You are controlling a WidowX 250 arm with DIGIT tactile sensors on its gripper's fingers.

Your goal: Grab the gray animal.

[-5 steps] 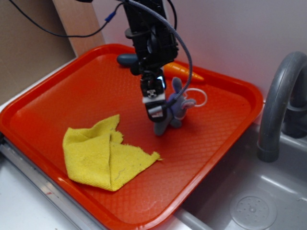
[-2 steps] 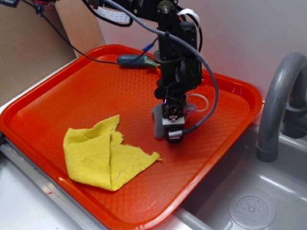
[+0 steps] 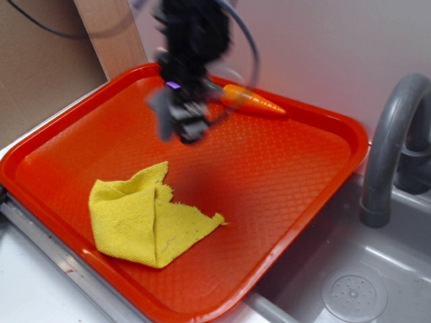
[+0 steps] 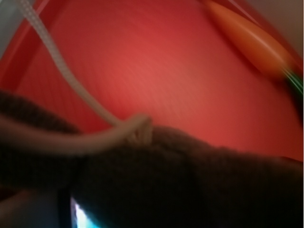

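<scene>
A: What's under you?

B: A red tray (image 3: 303, 175) beside a gray sink (image 3: 363, 282), yellow cloth (image 3: 145, 215) near its front, a carrot (image 3: 252, 101) along the back rim.

A: And the gray animal (image 3: 161, 118)?

B: Lifted off the tray, hanging at the left side of my gripper (image 3: 187, 121), its long body roughly upright. My wrist view fills with its fuzzy body and white ring (image 4: 71, 90). My jaws look clamped on it, though motion blur hides the fingertips, so that's a judgement

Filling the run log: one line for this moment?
gripper: shut on gray animal | lifted above tray | carrot, yellow cloth on tray
</scene>
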